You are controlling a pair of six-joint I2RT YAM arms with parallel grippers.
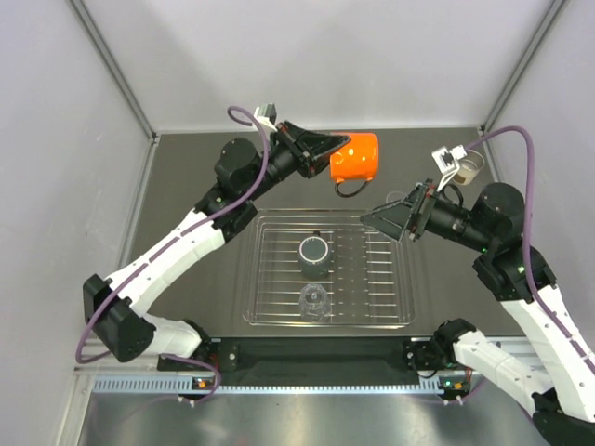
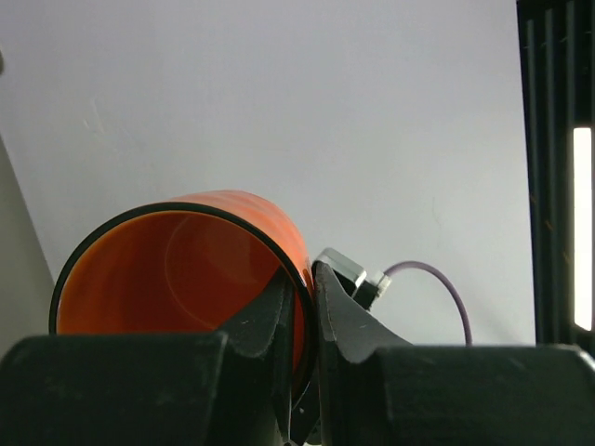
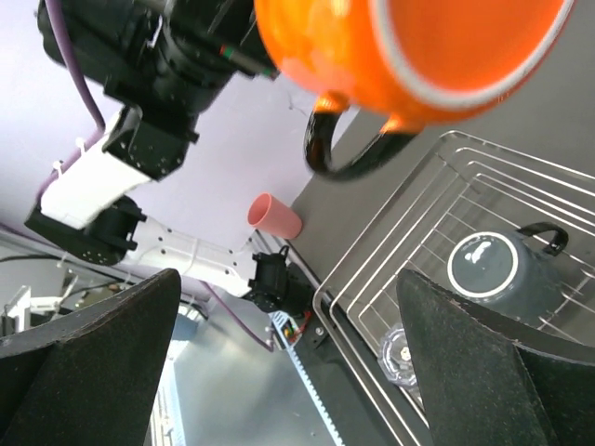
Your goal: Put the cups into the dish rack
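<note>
Beyond the dish rack [image 1: 383, 279], left fingers [image 2: 265, 325] are pinching the orange cup [image 1: 358, 156] by its rim, sideways and aloft, while right fingers [image 3: 84, 372] are gaping wide, empty.

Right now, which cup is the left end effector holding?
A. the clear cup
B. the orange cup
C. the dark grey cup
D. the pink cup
B: the left end effector pinches the rim of the orange cup, while the dark grey cup and the clear cup stand in the dish rack.
</note>
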